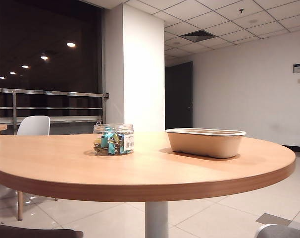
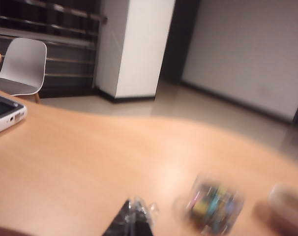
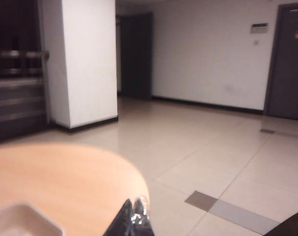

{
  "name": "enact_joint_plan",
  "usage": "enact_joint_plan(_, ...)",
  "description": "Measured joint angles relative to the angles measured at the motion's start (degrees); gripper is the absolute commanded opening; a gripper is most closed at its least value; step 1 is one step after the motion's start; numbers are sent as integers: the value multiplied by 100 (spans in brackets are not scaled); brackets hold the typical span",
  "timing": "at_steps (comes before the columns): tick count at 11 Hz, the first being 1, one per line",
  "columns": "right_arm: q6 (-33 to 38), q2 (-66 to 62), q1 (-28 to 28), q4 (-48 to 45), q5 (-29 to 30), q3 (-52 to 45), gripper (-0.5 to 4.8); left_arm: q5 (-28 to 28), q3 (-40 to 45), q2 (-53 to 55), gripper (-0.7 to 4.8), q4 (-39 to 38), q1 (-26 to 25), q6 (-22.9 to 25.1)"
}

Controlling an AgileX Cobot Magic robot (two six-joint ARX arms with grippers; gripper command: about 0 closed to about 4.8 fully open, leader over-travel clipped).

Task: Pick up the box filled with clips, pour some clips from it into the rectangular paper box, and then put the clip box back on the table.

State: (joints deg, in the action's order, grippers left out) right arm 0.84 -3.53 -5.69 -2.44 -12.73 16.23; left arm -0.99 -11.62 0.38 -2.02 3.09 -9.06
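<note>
Nothing is in hand yet — this is the very start, the approach before the pick. The box filled with clips (image 1: 113, 139) stands upright on the table (image 1: 140, 171), left of centre in the exterior view, its white barcode label facing the camera and the clips (image 1: 110, 141) heaped inside in teal, yellow and olive. The rectangular paper box (image 1: 204, 142) sits well apart from it to the right, about as far from the camera, and looks empty from this low angle (its inside is hidden here).

Neither arm shows in the exterior view. The left gripper (image 2: 133, 219) appears only as dark tips at the edge of the left wrist view, pressed together with nothing between them; the jar shows there as a colourful blur (image 2: 214, 205) off to one side, with the tray a smear beyond it (image 2: 289, 204). The right gripper (image 3: 133, 216) is likewise pressed together and holding nothing, hanging near the table's rim with a corner of the paper box (image 3: 26, 221) just in sight.

The jar lies on the left arm's side, so that arm seems the likelier one for the pick. The next move calls for spreading the jaws wide — the jar is squat and round — lining up on its side, and closing firmly enough that smooth plastic will not slip during the tilt.
</note>
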Motion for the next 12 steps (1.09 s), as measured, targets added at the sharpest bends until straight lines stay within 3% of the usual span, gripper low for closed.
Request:
enact_joint_plan(3,175,-800,2,103,-144,852,-1,-61,-748,570,-6,-103,0,-509)
enact_joint_plan(5,192,-3130,0,435,57,3355,-1,129,-3095,3606,-6,-105,0,-614)
enact_joint_plan(6,195,-4251,0,1049,667,4618,-1,428,-4264,5023,-6,-162,0,-623)
enact_joint_plan(10,195,-5235,0,1683,1545,5547,-1,951,-5313,6240,-5,-85,2,-654)
enact_joint_plan(12,195,-5582,0,1729,2087,5694,-1,1088,-5668,6782,-6,-197,2,-933)
